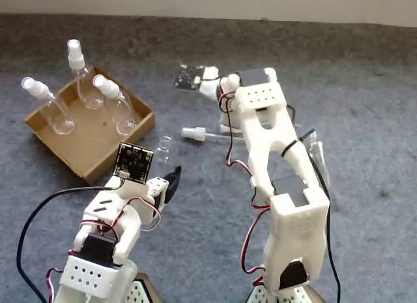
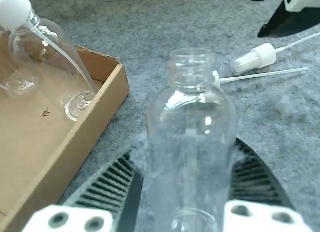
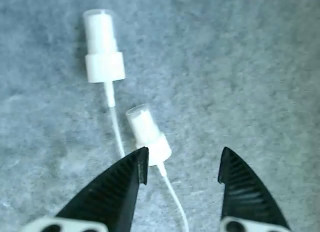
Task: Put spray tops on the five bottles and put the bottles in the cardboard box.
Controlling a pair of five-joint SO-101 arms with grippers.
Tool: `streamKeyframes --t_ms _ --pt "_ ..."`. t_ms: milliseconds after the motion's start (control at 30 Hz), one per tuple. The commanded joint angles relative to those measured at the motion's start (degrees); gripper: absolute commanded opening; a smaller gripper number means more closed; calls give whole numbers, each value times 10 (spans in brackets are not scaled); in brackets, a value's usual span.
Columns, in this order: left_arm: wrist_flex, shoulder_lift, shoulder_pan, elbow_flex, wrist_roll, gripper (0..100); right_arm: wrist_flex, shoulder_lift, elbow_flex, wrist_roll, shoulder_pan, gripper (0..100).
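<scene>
My left gripper [image 2: 187, 149] is shut on a clear, topless bottle [image 2: 192, 127], held upright just beside the cardboard box [image 2: 102, 119]; its open neck [image 1: 164, 144] shows above the wrist. My right gripper [image 3: 182, 159] hangs open over two loose white spray tops lying on the carpet. The nearer spray top [image 3: 148, 134] lies between its fingertips and the farther spray top [image 3: 103, 55] lies beyond it. One spray top [image 1: 194, 132] shows beside the right arm. Three capped bottles [image 1: 85, 81] stand in the cardboard box [image 1: 140, 124].
Another clear bottle [image 1: 319, 156] lies on the grey carpet on the right side of the right arm, partly hidden by it. The box keeps bare floor [image 1: 81, 140] on its near side. Open carpet lies between the two arms.
</scene>
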Motion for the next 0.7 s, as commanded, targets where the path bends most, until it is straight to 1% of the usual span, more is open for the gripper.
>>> streamKeyframes --t_ms 0,133,300,533,667 --pt "-13 -9 -4 -6 2 137 -22 -9 -33 7 7 214" --pt "-13 -9 -4 -6 2 137 -22 29 -6 8 7 214" --pt "-13 -9 -4 -5 2 137 -21 82 -5 8 7 214" --pt "-13 -9 -4 -4 2 137 -24 93 -2 9 12 214" --pt "-13 -9 -4 -4 2 137 -25 125 -5 39 27 213"
